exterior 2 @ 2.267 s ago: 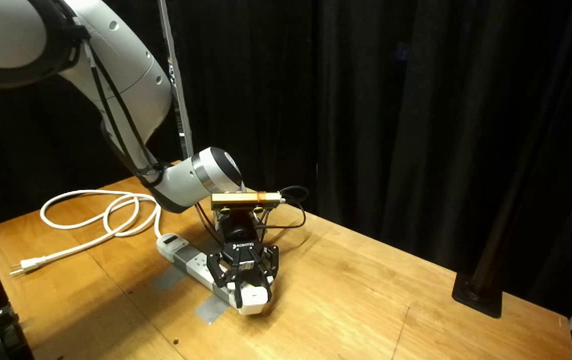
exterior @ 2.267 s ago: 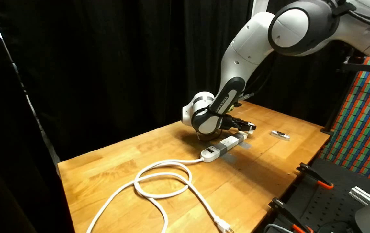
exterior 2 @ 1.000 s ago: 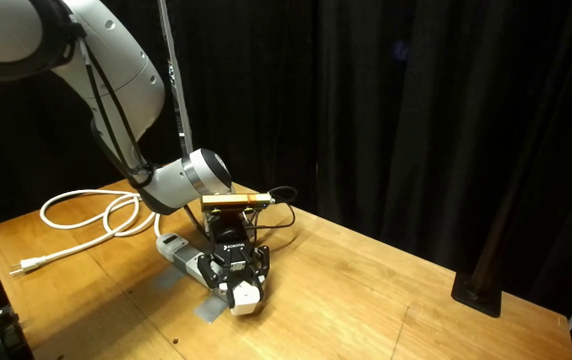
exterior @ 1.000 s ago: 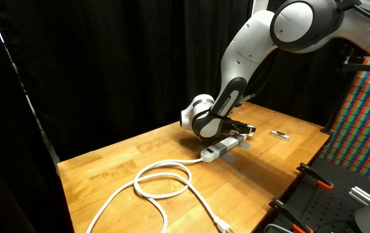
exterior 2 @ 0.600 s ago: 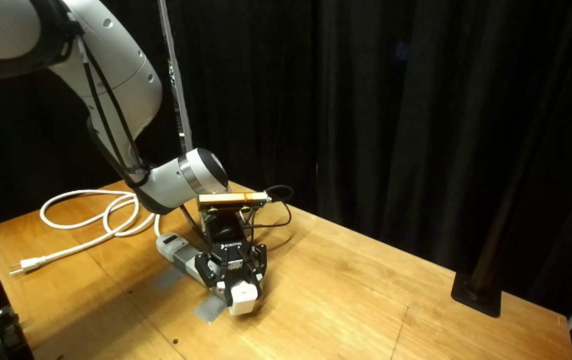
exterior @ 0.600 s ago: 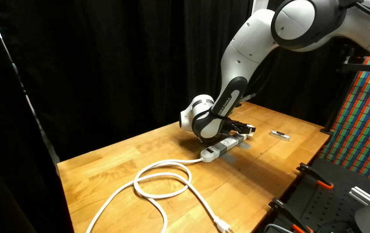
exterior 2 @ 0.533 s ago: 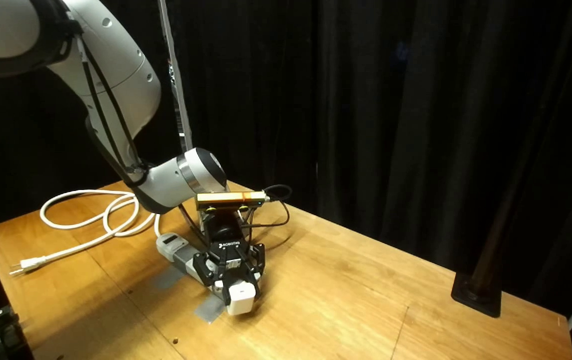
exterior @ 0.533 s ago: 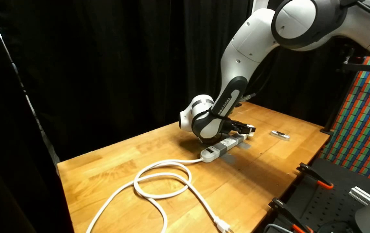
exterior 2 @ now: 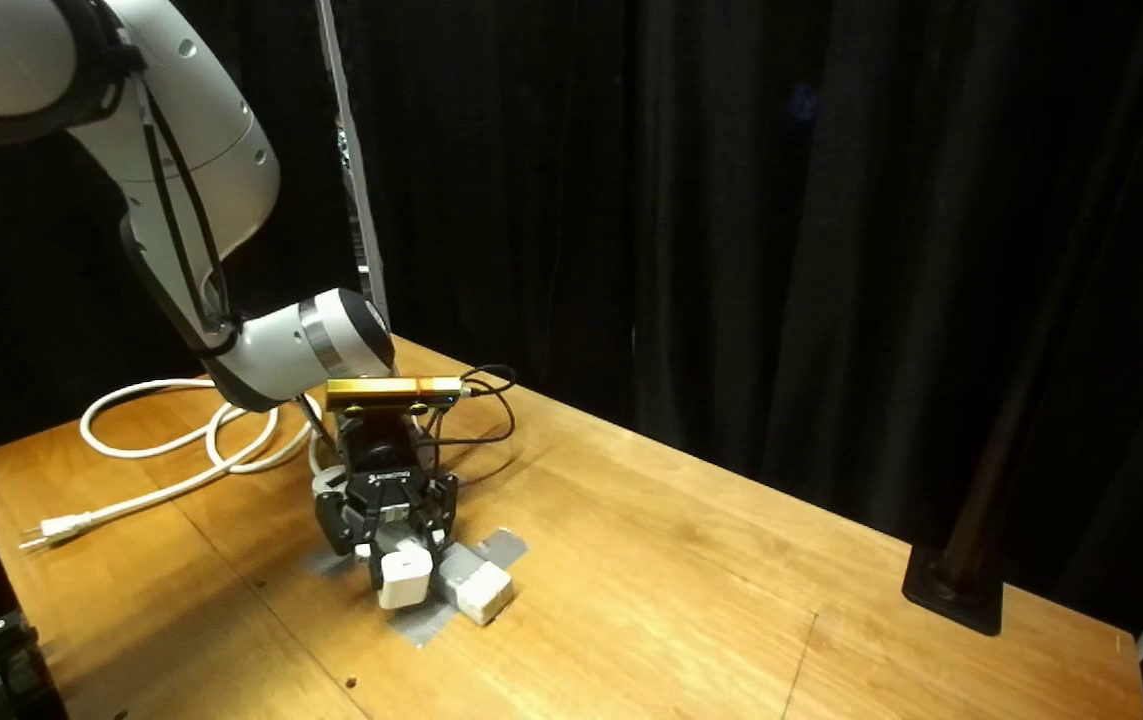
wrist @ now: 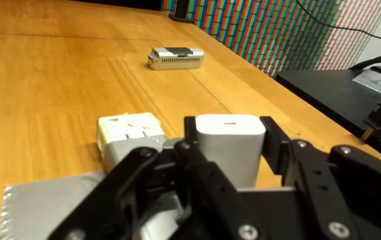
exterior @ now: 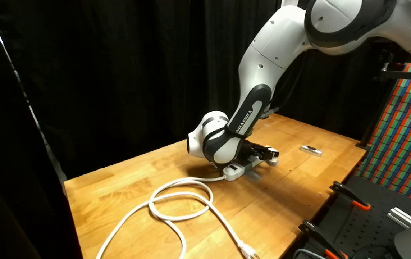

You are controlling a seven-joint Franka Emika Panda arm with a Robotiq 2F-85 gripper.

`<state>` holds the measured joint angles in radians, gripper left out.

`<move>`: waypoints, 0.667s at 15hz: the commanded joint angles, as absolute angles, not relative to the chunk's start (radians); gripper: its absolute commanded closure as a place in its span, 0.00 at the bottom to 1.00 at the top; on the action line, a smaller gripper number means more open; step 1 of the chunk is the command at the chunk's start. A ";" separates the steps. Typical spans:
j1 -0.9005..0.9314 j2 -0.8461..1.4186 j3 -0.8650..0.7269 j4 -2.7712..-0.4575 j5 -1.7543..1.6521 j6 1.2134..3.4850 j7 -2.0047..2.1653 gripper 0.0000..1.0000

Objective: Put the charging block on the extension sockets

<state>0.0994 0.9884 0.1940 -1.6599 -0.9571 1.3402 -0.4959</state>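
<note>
One step, the grasp, looks done: the claw [wrist: 230,133] holds the charging block [wrist: 230,153] upright and pinched tight, just beside the extension sockets [exterior 2: 476,586] near their free end, not set on them. Bringing it across, seating it and letting go seem left. Whether block and sockets touch cannot be told. The wrist view brings out the port [wrist: 229,123] in the block's top but leaves out the white cable [exterior: 176,218], whose coils on the worktop [exterior 2: 631,580] show in both exterior views.
</note>
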 commanded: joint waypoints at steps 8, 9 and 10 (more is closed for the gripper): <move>0.119 0.983 0.186 -1.636 -0.851 1.374 -0.272 0.77; 0.125 0.986 0.177 -1.629 -0.852 1.369 -0.244 0.77; 0.129 0.988 0.172 -1.624 -0.852 1.366 -0.223 0.77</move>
